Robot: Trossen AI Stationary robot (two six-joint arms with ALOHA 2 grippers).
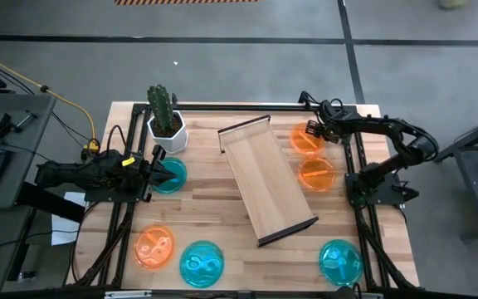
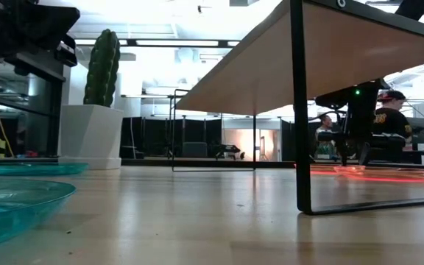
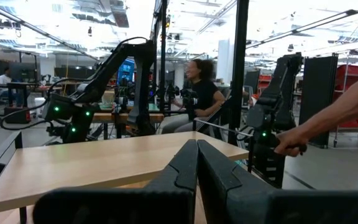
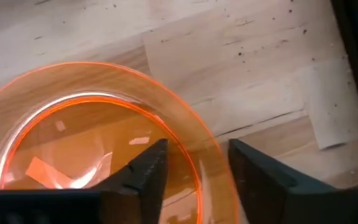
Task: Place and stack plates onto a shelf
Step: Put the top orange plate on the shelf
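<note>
The light-wood shelf (image 1: 268, 178) stands askew mid-table on its dark end rails. Six plates lie flat on the tabletop. Two orange plates (image 1: 308, 139) (image 1: 316, 175) are right of the shelf and a teal plate (image 1: 170, 175) is left of it. An orange plate (image 1: 153, 247) and two teal plates (image 1: 202, 262) (image 1: 339, 260) sit along the near edge. My right gripper (image 4: 197, 146) is open and points down. It straddles the rim (image 4: 211, 163) of the far orange plate (image 4: 86, 143), one finger over the inside and one outside. My left gripper (image 3: 196, 149) is shut, level, and raised beside the left teal plate.
A potted cactus (image 1: 166, 123) stands at the far left, close to my left gripper (image 1: 154, 166). Black frame bars run along the table's far edge and both sides. Beyond the table a person's hand (image 3: 291, 143) rests on equipment and another person (image 3: 197, 93) sits.
</note>
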